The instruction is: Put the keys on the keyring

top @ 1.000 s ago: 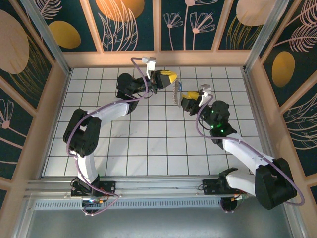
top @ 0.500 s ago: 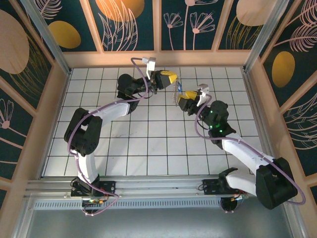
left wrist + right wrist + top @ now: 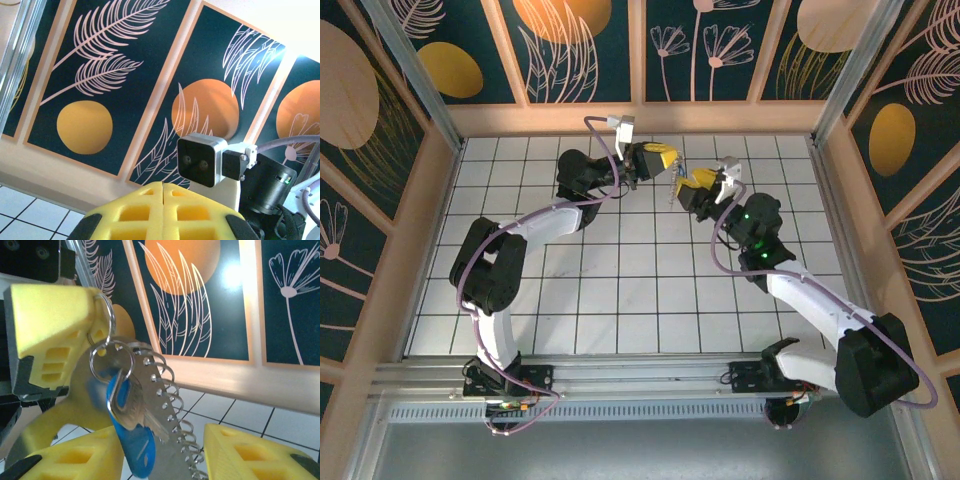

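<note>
The keyring (image 3: 167, 405) is a flat metal strip with a row of wire loops along one edge; in the top view the keyring (image 3: 671, 187) hangs between the two grippers. My left gripper (image 3: 665, 160) is shut, its yellow pads (image 3: 50, 325) pinching the ring at the strip's top. The keys (image 3: 131, 440), a blue head and a pale blade on a small split ring, dangle against the strip. My right gripper (image 3: 162, 440) stands open, one finger on each side of the keys and the strip, and floor tile shows between the loops and its right finger (image 3: 250, 455).
Both grippers hover above the white tiled floor (image 3: 620, 280) near the far wall (image 3: 640, 115). The right arm's wrist camera (image 3: 200, 160) sits close in front of my left gripper (image 3: 162, 184). Wooden side walls (image 3: 415, 230) box in the floor.
My right gripper has moved toward the far wall and closer to the left gripper, up along the hanging strip. The left gripper has stayed still and shut.
</note>
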Controlling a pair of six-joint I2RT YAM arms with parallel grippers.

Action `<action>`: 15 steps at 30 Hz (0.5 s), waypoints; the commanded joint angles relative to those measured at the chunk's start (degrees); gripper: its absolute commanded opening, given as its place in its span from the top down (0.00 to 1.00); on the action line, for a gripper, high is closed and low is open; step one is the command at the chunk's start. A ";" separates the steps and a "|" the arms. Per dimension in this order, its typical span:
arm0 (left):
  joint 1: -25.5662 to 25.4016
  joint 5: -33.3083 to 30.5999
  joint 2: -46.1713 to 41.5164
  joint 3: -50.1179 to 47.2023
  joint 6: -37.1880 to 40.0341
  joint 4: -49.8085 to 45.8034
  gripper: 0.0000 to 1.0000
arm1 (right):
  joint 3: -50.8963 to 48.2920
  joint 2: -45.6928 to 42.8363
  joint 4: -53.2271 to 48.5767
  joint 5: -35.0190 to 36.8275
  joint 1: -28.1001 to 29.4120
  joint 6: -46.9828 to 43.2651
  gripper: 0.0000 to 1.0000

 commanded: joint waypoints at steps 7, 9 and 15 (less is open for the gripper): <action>0.13 0.66 0.97 0.14 -1.34 4.16 1.00 | 4.45 1.49 -1.55 -2.05 0.45 -4.42 0.64; 0.14 0.75 1.06 0.14 -1.58 4.44 1.00 | 4.50 1.59 -2.20 -2.80 0.48 -5.14 0.68; 0.13 0.71 1.23 0.32 -1.70 4.69 1.00 | 4.20 1.13 -3.41 -5.13 0.75 -6.31 0.81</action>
